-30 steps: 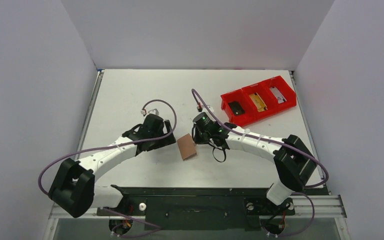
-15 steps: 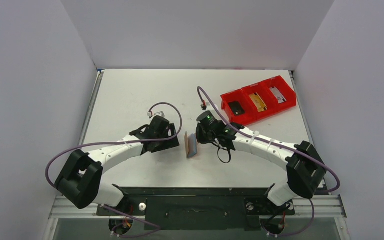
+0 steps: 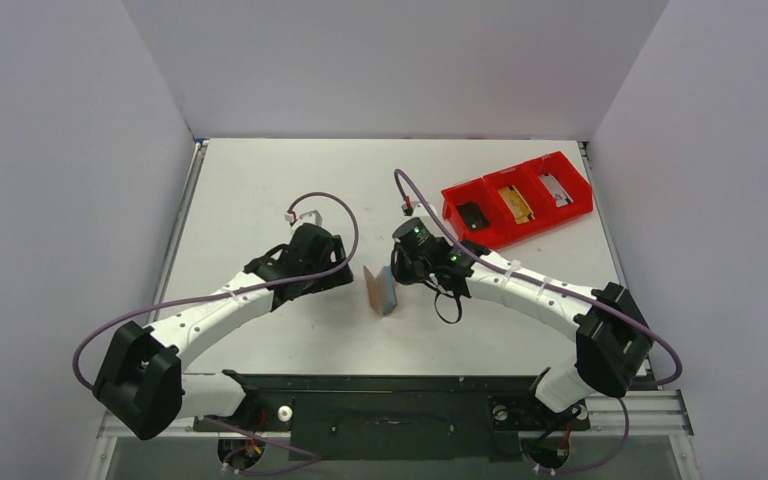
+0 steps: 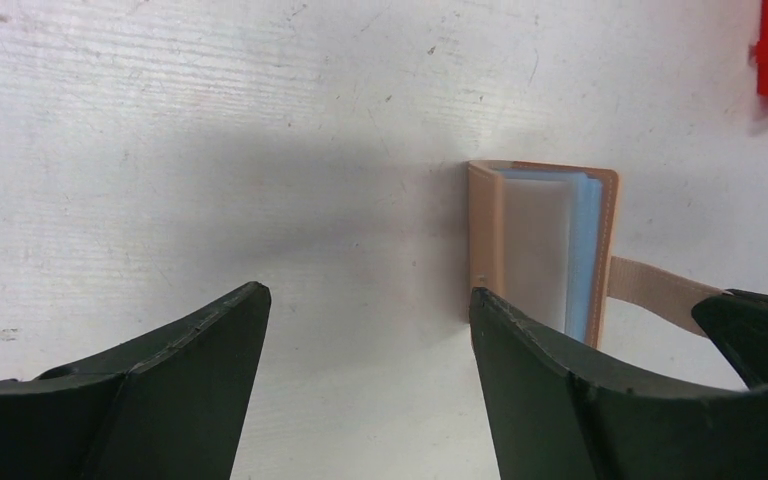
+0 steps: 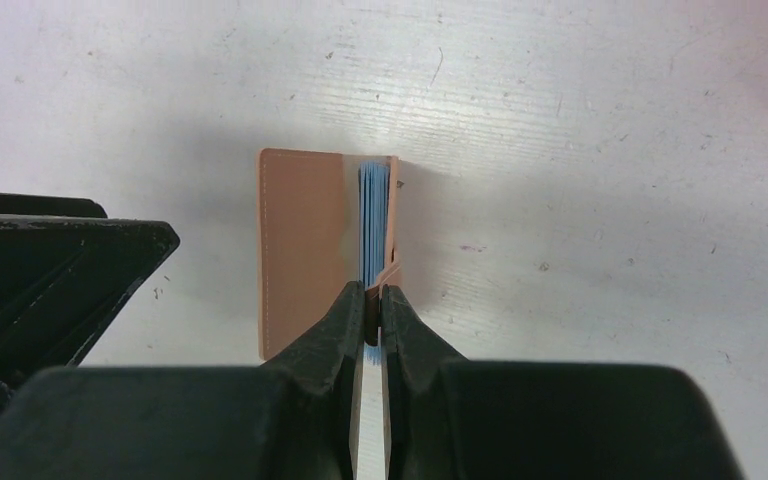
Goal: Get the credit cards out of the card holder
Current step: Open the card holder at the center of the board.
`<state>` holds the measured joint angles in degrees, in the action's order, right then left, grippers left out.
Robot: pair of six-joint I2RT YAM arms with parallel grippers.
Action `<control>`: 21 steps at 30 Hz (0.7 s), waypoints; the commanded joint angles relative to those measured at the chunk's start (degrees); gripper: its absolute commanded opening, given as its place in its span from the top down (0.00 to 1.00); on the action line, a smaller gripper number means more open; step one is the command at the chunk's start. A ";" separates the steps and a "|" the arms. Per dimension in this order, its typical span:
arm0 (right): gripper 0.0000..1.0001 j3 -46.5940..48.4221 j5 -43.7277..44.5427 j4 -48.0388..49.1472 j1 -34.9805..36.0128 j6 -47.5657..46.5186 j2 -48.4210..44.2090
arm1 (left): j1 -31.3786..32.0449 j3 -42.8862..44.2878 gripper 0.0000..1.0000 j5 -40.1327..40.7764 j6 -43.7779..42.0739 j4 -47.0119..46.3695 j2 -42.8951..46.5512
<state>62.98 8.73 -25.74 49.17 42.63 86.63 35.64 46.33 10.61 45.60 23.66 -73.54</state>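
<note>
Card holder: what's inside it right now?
The card holder stands partly open, showing pale blue-grey inner faces and a whitish sleeve. No card itself can be made out; the sleeves cover whatever they hold.

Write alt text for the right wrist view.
The right tool is pinched shut on the tab of a tan card holder. The holder sits partly open on a white table, with pale blue inner leaves showing between its covers.

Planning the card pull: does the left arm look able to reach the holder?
Probably yes: the holder gapes toward the open left pincer, nothing between; the right pincer only grips its tab.
</note>
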 commanded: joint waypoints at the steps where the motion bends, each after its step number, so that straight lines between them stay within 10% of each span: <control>1: 1.00 3.90 1.58 0.10 0.52 -0.55 -2.87 | 0.03 3.36 0.30 1.08 -1.78 0.66 2.24; 21: 1.00 -7.96 9.81 -1.88 -5.32 -1.48 -7.45 | 3.11 4.35 0.46 -4.10 -2.61 -4.53 -5.34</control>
<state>59.02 14.20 -26.94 47.03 42.46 81.19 37.19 47.53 7.60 43.81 22.46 -77.01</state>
